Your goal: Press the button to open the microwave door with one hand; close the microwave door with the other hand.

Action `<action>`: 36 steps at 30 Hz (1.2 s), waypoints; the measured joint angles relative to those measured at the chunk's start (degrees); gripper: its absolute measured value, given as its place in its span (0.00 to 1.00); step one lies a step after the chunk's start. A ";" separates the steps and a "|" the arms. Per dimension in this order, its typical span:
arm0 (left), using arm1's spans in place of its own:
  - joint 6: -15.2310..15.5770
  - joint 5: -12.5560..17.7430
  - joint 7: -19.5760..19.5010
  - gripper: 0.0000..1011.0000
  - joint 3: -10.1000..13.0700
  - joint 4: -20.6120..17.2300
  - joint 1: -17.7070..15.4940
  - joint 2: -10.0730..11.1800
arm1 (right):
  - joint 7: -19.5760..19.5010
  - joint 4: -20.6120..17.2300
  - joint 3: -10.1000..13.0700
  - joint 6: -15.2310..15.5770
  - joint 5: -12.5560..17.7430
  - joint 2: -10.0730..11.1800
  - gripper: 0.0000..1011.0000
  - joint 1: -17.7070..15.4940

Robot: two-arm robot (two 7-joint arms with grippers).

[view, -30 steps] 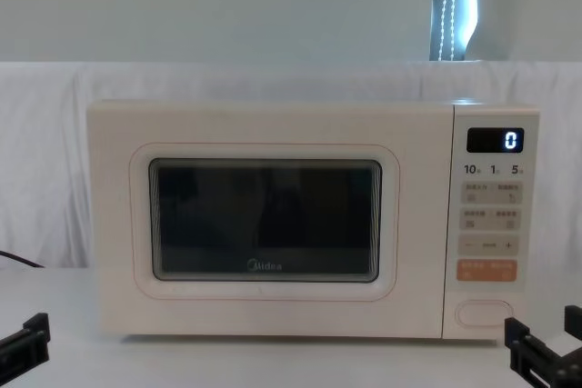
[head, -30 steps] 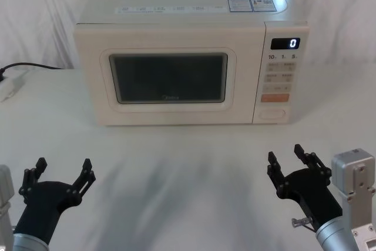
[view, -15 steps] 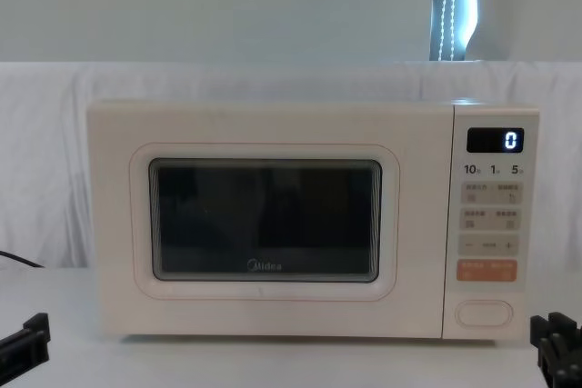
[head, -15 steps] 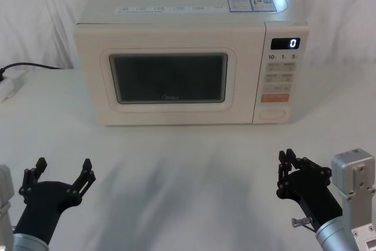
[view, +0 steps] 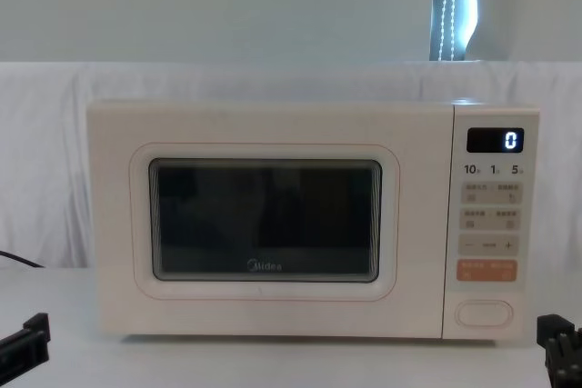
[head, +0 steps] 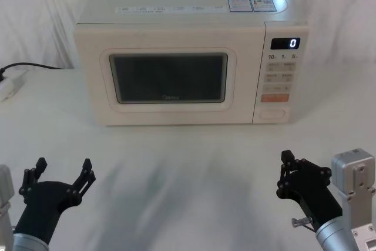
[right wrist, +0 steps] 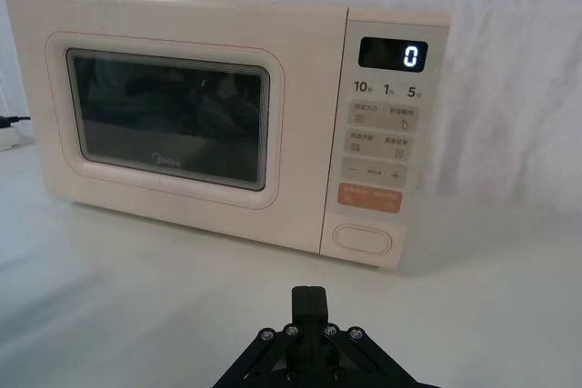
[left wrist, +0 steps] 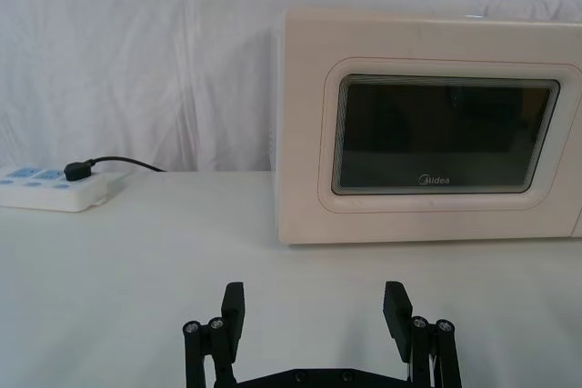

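Head view: smooth cream microwave door (head: 169, 80), rounded glass.

Small print on the keys above the button (view: 484, 313) is too small to read. The microwave's right side is cut off in the left wrist view. In the chest view, left claw (view: 25, 335) and right claw (view: 556, 337) are cropped below the microwave.

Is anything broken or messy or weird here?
Nothing stands out. The microwave door is closed and sits straight, and its display reads 0. The left claw is open and the right claw shut, both low near the robot.
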 joint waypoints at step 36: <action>0.00 0.00 0.00 0.99 0.01 0.00 0.00 0.00 | 5.24 3.74 2.96 10.60 -0.53 -5.57 0.00 7.27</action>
